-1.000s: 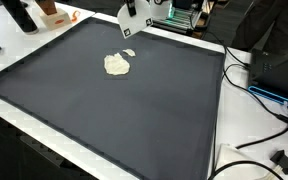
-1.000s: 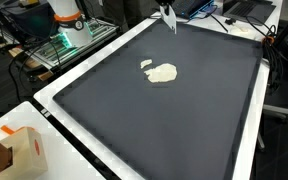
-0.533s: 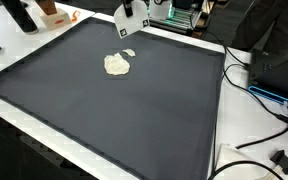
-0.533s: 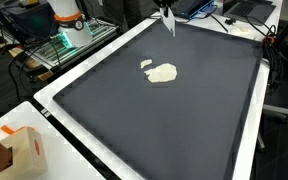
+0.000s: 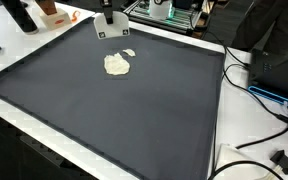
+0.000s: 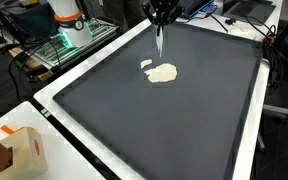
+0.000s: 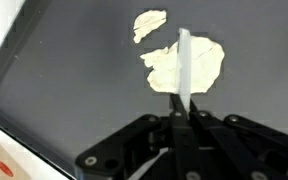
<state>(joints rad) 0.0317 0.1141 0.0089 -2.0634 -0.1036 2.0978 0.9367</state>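
Jaws closed tight on a broad, flat white blade [image 7: 183,60] that points down at a pale flattened patch [image 7: 209,62]. The patch lies on the black mat [image 6: 184,130], with a small pale fragment [image 7: 149,22] just beside it. In an exterior view the blade hangs near the patch [image 6: 164,73], seemingly clear of it. Judged stage: blade in hand, patch already flattened and fragment separate from it. The white bench [image 5: 44,150] rims the mat, and an orange-and-white box [image 6: 19,150] stands well apart.
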